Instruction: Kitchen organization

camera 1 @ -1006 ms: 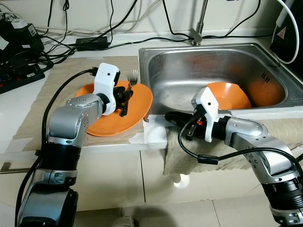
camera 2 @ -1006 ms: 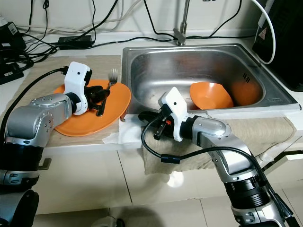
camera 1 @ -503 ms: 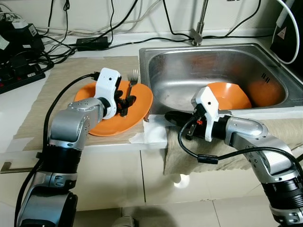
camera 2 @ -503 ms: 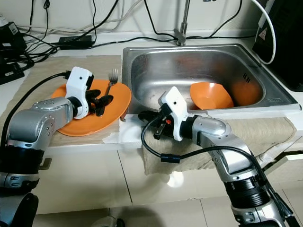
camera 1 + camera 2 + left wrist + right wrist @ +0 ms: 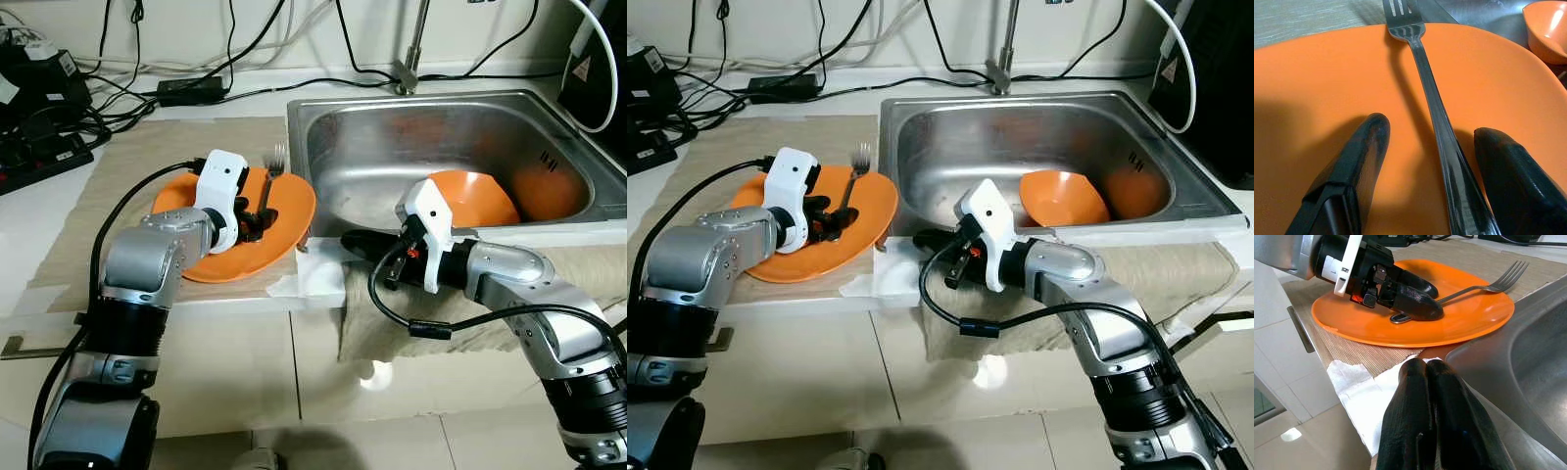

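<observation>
A stainless steel sink [image 5: 372, 147] was set into the pale countertop [image 5: 59, 211], with the foot of a faucet [image 5: 409, 70] at its back rim and an orange bowl [image 5: 475, 199] lying in the basin toward the robot's right. A beige ribbed mat [image 5: 127, 166] covered the counter to the left of the sink, and black cables [image 5: 118, 93] with a power strip [image 5: 39, 157] ran along the back wall. On the mat, just beside the sink's edge, sat an orange plate [image 5: 289, 211]. A crumpled white paper towel [image 5: 318, 279] lay at the counter's front edge between the plate and the sink. A metal fork [image 5: 1427, 93] rested on the plate with its tines reaching past the far rim toward the wall. The left gripper [image 5: 1430, 132] was low over the plate, its two black fingers [image 5: 1359, 147] spread apart on either side of the fork's handle, the handle lying close to one finger without being clamped. The right gripper [image 5: 1425, 377] rested at the front rim of the sink above the paper towel, its fingers pressed together and holding nothing.
</observation>
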Tool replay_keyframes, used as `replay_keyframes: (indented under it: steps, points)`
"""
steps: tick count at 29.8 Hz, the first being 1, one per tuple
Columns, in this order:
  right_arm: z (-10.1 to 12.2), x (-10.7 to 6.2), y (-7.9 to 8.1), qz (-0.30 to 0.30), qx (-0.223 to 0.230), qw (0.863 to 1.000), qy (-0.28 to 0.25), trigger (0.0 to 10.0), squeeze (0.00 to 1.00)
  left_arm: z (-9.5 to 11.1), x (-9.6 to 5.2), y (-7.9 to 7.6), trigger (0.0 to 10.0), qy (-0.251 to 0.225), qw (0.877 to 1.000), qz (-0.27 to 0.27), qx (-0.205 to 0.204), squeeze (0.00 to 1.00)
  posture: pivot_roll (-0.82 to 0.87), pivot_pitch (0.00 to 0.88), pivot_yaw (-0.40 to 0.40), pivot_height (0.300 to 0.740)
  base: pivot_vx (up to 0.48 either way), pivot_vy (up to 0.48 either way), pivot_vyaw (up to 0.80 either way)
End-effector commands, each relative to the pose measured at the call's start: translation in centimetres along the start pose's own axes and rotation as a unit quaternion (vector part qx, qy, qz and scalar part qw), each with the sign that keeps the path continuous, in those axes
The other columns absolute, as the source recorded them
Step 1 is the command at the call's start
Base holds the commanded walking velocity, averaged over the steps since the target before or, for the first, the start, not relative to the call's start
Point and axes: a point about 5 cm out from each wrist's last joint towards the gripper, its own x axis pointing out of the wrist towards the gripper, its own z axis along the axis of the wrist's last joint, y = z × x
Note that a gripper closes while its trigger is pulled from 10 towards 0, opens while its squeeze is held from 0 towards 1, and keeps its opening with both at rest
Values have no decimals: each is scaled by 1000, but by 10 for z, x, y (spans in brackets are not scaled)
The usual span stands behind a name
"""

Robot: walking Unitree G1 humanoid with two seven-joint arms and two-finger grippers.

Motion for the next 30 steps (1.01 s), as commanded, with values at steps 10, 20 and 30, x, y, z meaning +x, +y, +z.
replay_keyframes:
  steps: [10,20,30]
  points:
    - [4,1,-1,-5,-6,1000,-2,10000,0,-15,5,2,0,34,999,-4,-11,0,72,19,46,740,0,0,0]
    - [4,2,-1,-5,-5,1000,-2,10000,0,-17,5,-1,0,27,999,-27,0,0,72,19,46,740,0,0,0]
    - [4,2,-2,-8,-5,1000,-2,10000,0,-5,3,0,0,-14,999,-35,4,0,71,25,43,740,0,0,0]
